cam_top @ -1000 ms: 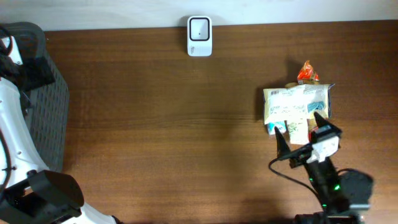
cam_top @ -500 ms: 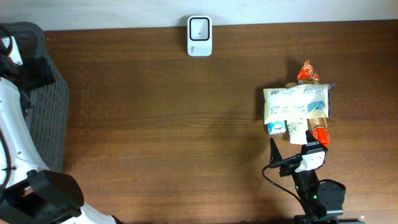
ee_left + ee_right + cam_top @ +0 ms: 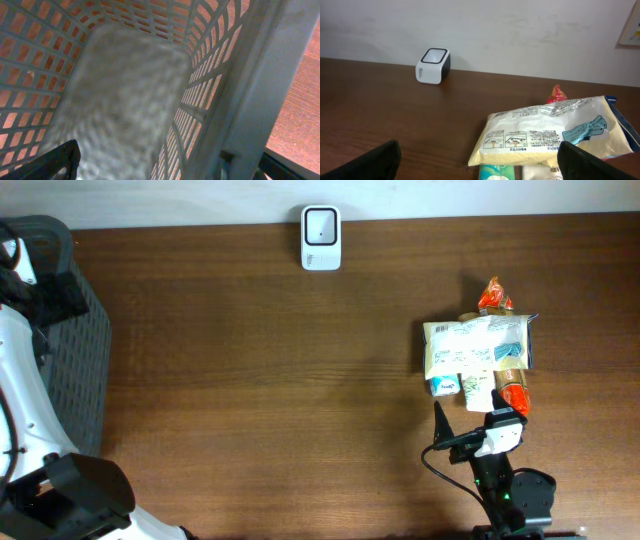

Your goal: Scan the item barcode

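Step (judged): reach for the pick; nothing lifted or scanned yet.
Right gripper (image 3: 475,420): jaws wide and empty, just near of the pile, aimed far toward it.
Left gripper (image 3: 165,172): jaws wide and empty, hanging over the basket (image 3: 85,370) at the left edge, well apart from the work.
Pack (image 3: 475,345): right side of the surface (image 3: 250,380), flat on top of smaller packets, with a red wrapper (image 3: 493,297) poking out on the far side.
Scanner (image 3: 321,238): far edge, near the middle, well apart from the pack.
Pack axis: long axis runs left to right, printed face up. The wrist view shows instruction diagrams toward its left end.
Barcode: can be made out near the far left corner of the face that shows.
Doing it well (judged): close across the short width near one end and take the top pack alone. Keep the jaws off the print and lift clear of the packets beneath. Find the barcode before turning it to the scanner's window.
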`<act>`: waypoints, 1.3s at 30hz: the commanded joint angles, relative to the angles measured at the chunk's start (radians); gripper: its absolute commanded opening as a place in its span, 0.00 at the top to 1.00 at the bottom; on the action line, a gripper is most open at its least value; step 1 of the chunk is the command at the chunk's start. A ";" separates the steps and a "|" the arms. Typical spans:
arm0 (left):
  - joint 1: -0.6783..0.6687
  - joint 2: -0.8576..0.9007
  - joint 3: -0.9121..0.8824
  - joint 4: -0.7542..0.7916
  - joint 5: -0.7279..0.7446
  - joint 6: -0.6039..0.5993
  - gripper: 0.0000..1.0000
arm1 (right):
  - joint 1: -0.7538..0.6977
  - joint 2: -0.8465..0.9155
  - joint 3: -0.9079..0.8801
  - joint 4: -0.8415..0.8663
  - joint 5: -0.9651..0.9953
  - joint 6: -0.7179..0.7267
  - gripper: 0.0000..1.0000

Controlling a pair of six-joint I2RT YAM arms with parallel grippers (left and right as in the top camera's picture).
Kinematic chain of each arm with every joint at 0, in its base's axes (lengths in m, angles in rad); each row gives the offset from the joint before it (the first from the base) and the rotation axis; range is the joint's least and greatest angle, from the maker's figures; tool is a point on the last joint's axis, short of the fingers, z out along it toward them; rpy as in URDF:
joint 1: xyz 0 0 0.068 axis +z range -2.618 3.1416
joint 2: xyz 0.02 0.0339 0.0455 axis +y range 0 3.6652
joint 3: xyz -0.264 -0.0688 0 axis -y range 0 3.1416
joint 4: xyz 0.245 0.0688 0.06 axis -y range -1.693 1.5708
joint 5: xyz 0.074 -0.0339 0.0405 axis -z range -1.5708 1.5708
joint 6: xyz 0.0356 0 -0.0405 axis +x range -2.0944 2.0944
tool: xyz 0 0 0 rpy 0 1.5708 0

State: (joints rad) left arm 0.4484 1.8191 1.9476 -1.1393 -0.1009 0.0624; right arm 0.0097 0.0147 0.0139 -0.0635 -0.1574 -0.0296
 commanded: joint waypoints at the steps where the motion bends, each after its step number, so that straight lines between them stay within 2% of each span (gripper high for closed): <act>1: -0.002 -0.058 -0.005 0.002 0.008 -0.006 0.01 | 0.010 -0.011 -0.008 -0.002 0.012 0.005 0.01; 5: -0.102 -0.235 -0.116 0.002 0.008 -0.006 0.01 | 0.010 -0.011 -0.008 -0.002 0.012 0.005 0.01; 8: -0.255 -0.405 -0.350 -0.012 -0.009 0.000 0.01 | 0.010 -0.011 -0.008 -0.002 0.012 0.005 0.01; 10: -0.311 -0.502 -0.501 0.053 -0.052 0.006 0.01 | 0.010 -0.011 -0.008 -0.002 0.012 0.005 0.01; 11: -0.332 -0.573 -0.617 0.136 -0.051 0.006 0.01 | 0.010 -0.011 -0.008 -0.002 0.012 0.005 0.01; 14: -0.339 -0.853 -1.019 0.523 0.020 0.029 0.01 | 0.010 -0.011 -0.008 -0.002 0.012 0.005 0.01; 17: -0.339 -1.068 -1.291 0.788 0.113 0.113 0.01 | 0.010 -0.011 -0.008 -0.002 0.012 0.005 0.01; 20: -0.339 -1.283 -1.590 1.133 0.114 0.120 0.01 | 0.010 -0.011 -0.008 -0.002 0.012 0.005 0.01; 22: -0.339 -1.405 -1.712 1.222 0.117 0.124 0.01 | 0.010 -0.011 -0.008 -0.002 0.012 0.005 0.01; 27: -0.339 -1.683 -1.869 1.180 0.237 0.353 0.01 | 0.010 -0.011 -0.008 -0.002 0.012 0.005 0.01; 31: -0.338 -1.806 -1.913 1.009 0.194 0.353 0.01 | 0.010 -0.011 -0.008 -0.002 0.012 0.005 0.01; 39: -0.342 -1.814 -1.913 1.012 0.190 0.351 0.01 | 0.010 -0.011 -0.008 -0.002 0.012 0.005 0.01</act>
State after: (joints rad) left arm 0.1104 0.0158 0.0414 -0.1314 0.0975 0.4011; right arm 0.0101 0.0101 0.0139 -0.0635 -0.1539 -0.0296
